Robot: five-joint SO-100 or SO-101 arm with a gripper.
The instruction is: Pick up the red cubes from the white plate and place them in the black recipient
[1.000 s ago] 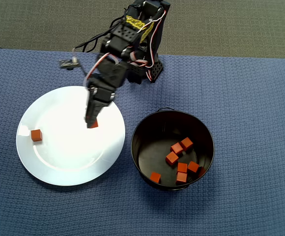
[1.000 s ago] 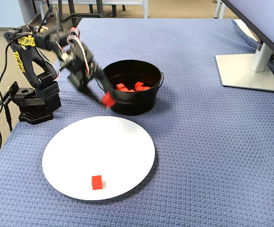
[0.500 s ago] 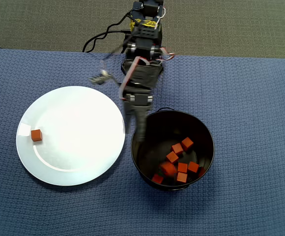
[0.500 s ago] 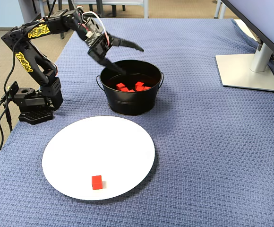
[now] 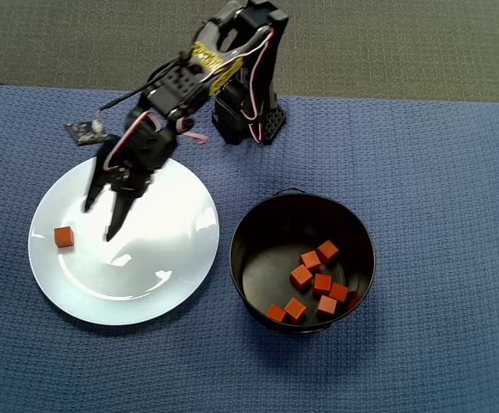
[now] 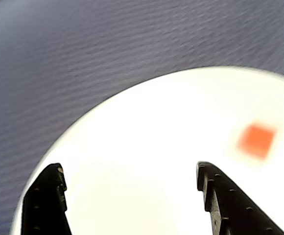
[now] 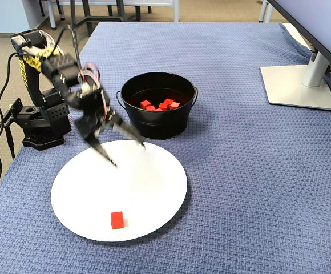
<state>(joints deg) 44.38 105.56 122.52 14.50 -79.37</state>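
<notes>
One red cube (image 5: 63,237) (image 7: 116,220) (image 6: 256,140) lies alone on the white plate (image 5: 163,249) (image 7: 154,188) (image 6: 156,147), near its left rim in the overhead view. Several red cubes (image 5: 314,284) (image 7: 160,105) rest inside the black recipient (image 5: 258,224) (image 7: 154,128). My gripper (image 5: 99,219) (image 7: 128,154) (image 6: 130,169) hovers open over the plate, empty, its fingers spread wide. The lone cube is to the left of the fingertips in the overhead view and ahead to the right in the wrist view.
The arm's base (image 7: 40,123) stands at the table's edge behind the plate. A monitor stand (image 7: 299,85) sits at the far right of the blue cloth (image 7: 257,188). A small board (image 5: 82,131) on wires hangs near the arm.
The gripper let a cube drop into the black recipient, then swung back from above the pot to over the white plate, still open.
</notes>
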